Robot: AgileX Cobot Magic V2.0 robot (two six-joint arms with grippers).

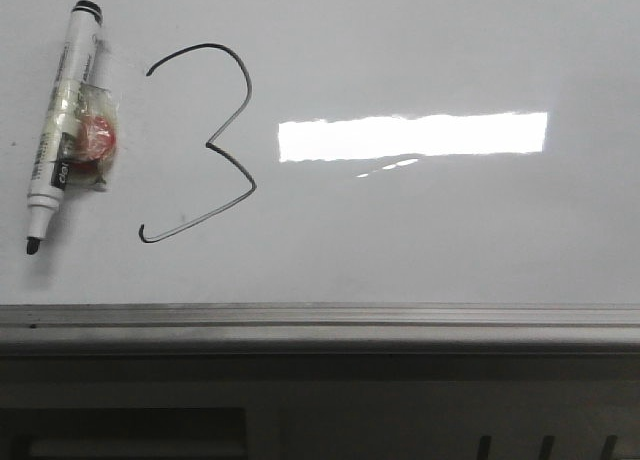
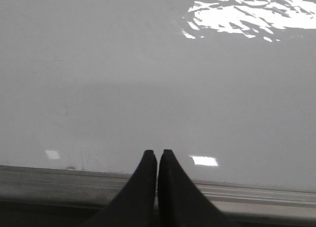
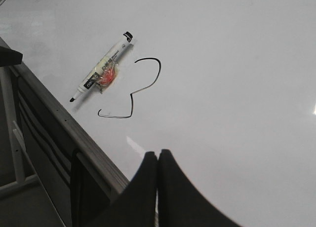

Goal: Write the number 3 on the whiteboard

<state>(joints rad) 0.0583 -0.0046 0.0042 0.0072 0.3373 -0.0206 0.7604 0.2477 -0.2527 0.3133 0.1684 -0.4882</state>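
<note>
Now the number 3 [image 1: 200, 145] sits on the whiteboard [image 1: 420, 240] (both tools [image 2: 157, 155] [image 3: 157, 155] closed, empty).

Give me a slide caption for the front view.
Black number 3 drawn on whiteboard, uncapped marker lying beside it.

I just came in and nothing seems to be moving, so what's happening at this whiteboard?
Nothing is being handled right now. A black number 3 is already drawn on the whiteboard, and the marker pen lies uncapped on the board just left of it, tip toward the edge rail, with a small red-and-clear piece taped to its barrel. The left gripper and the right gripper are both shut and empty, sitting near the board's edge, away from the pen. The writing looks finished.
</note>
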